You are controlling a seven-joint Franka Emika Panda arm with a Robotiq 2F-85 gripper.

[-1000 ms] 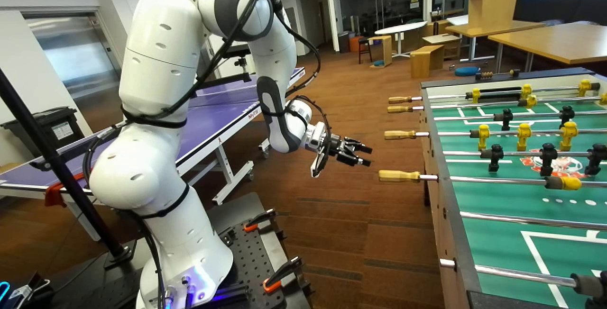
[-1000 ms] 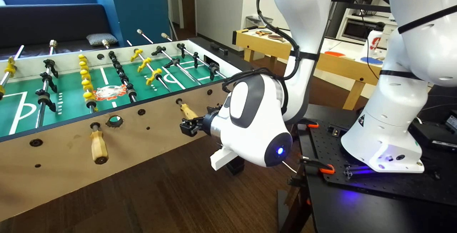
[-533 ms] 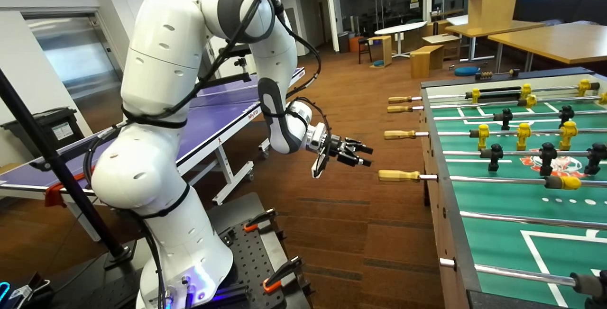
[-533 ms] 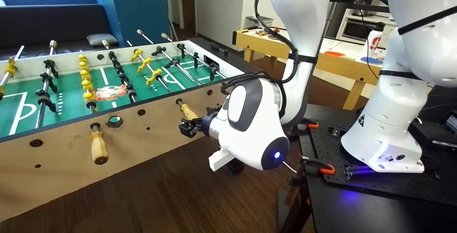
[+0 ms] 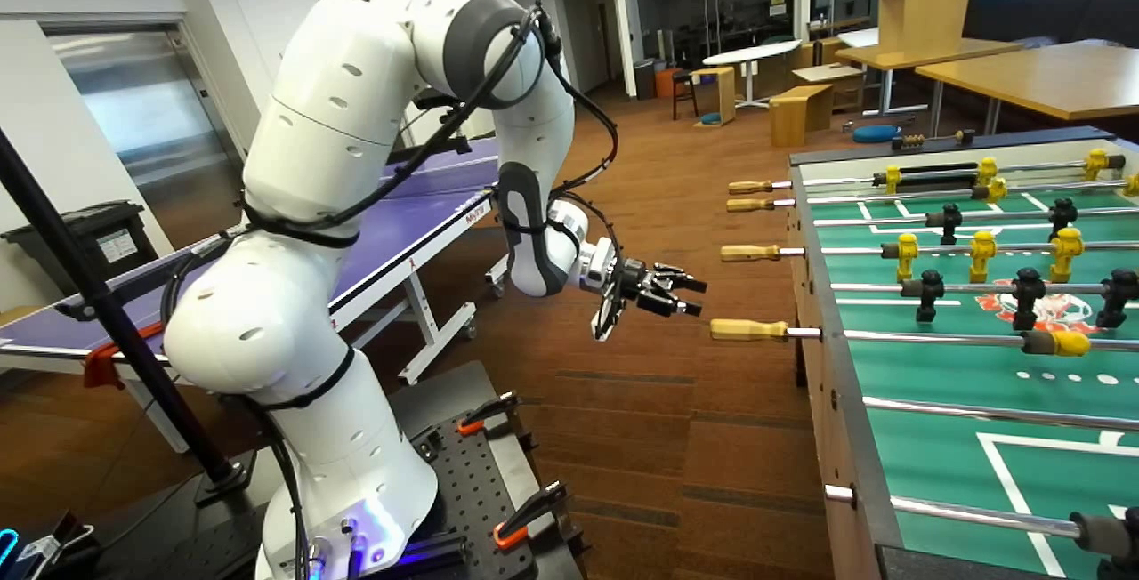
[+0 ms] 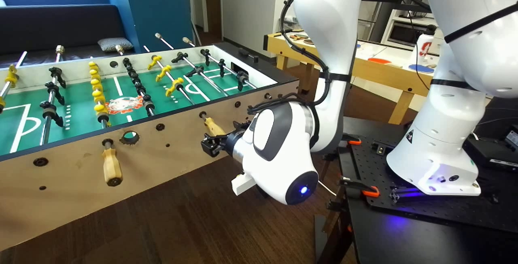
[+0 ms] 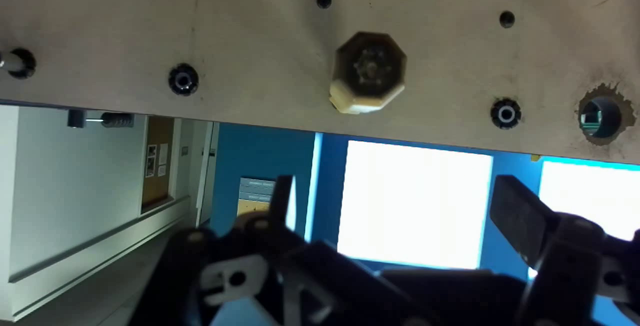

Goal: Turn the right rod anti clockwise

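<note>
Wrist view: jaws spread, nothing btwn. In an exterior view, L to R: jaws just L of wood handle (image 5: 749, 329), apart; then prob. the task's R rod (image 5: 925, 339), running R from wood handle over foosball counter (image 5: 943, 375). Step: pre-grasp, I'd judge. Next: align, prob. lower, go fwd, pinch wood handle, turn anticlockwise.

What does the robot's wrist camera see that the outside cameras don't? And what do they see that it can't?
Only the wrist view shows the right handle end-on, plus papers on a brown surface.

Only the exterior views, both of them, show the robot's white arm and the black players.

Shared by the wrist view and both exterior views: the open gripper, that handle, and the table's tan side.
</note>
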